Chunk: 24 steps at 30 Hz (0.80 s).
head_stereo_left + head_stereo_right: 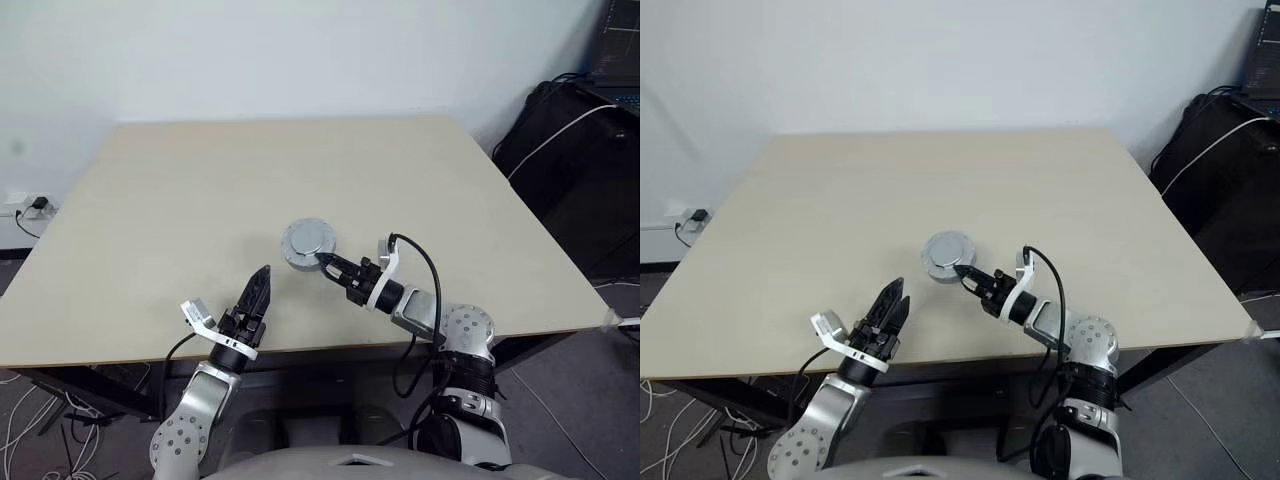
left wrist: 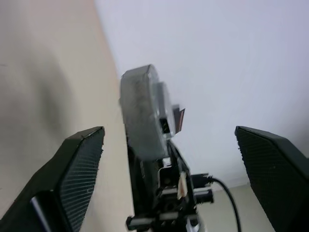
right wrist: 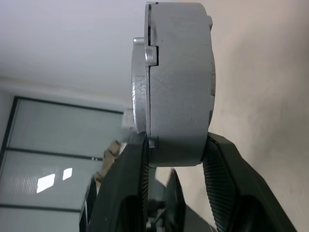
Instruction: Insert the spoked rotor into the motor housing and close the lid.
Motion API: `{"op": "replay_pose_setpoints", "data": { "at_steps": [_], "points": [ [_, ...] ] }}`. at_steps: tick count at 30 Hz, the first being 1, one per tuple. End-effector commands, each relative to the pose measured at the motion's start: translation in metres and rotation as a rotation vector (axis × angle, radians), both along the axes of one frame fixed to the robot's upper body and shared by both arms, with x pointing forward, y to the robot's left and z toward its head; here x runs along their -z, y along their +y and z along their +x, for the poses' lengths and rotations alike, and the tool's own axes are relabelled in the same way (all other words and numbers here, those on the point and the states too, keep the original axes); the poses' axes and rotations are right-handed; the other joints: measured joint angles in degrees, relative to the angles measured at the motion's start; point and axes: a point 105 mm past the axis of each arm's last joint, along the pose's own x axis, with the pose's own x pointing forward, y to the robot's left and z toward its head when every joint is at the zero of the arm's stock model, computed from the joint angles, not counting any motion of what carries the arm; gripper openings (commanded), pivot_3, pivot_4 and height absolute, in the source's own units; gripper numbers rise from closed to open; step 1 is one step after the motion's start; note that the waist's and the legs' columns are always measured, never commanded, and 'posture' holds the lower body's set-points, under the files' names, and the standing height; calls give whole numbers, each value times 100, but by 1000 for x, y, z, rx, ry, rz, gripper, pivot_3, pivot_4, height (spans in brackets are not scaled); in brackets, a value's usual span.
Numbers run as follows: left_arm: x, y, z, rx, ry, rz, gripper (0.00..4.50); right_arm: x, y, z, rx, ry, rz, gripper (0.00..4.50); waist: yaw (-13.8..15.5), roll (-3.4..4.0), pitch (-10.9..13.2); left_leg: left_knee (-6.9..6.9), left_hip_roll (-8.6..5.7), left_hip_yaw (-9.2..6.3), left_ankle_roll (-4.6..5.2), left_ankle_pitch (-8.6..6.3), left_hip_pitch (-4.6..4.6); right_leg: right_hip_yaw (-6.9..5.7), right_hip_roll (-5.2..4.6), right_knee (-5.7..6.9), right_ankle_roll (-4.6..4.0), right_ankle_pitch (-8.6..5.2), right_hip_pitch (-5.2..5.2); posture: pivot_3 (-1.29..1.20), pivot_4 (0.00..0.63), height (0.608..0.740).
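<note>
My right gripper (image 1: 325, 262) is shut on a round grey motor unit (image 1: 310, 243) near the middle front of the table, well above its surface. The smooth lid (image 3: 141, 87) with its raised middle faces up. It sits on the thicker grey motor housing (image 3: 181, 82), with a seam between them. The right fingers (image 3: 224, 169) clamp both from either face. The spoked rotor is hidden. My left gripper (image 1: 262, 283) hangs to the left of the unit, near the table's front edge. It is open, with nothing between its fingers (image 2: 77, 164), and it points at the unit (image 2: 140, 111).
The beige table (image 1: 180, 200) stretches away to the white wall. Black bags and a white cable (image 1: 560, 135) stand off the table's right side. A wall socket with a plug (image 1: 30, 207) is at the far left. Cables lie on the floor (image 1: 30, 420).
</note>
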Motion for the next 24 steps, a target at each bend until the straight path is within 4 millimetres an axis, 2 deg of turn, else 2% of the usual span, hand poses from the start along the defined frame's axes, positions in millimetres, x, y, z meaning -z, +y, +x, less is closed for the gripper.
{"op": "replay_pose_setpoints", "data": {
  "at_steps": [1,9,19,24],
  "points": [
    [-13,-28,5,-12,-6,-203,4466,-27,9,-8,-71,-103,61,1265,1,0,0,0,0,0,0,0,0,0,0,0,0,0,1,0,0,740],
    [-9,-35,6,17,33,-238,4466,-31,13,-22,-139,-116,55,1265,10,-1,1,3,-1,-2,0,-1,3,-1,-2,-1,1,0,1,0,0,740],
    [-10,-43,5,70,35,-254,4466,-25,18,-41,-261,-93,22,1265,5,-1,0,3,-1,-1,1,-1,2,-1,-1,-1,1,0,3,0,0,740],
    [-8,-47,5,93,49,-261,4466,-23,18,-42,-269,-88,7,1265,7,-2,0,3,-1,-1,1,-1,2,-1,-1,-1,1,1,4,0,0,740]
  ]
}}
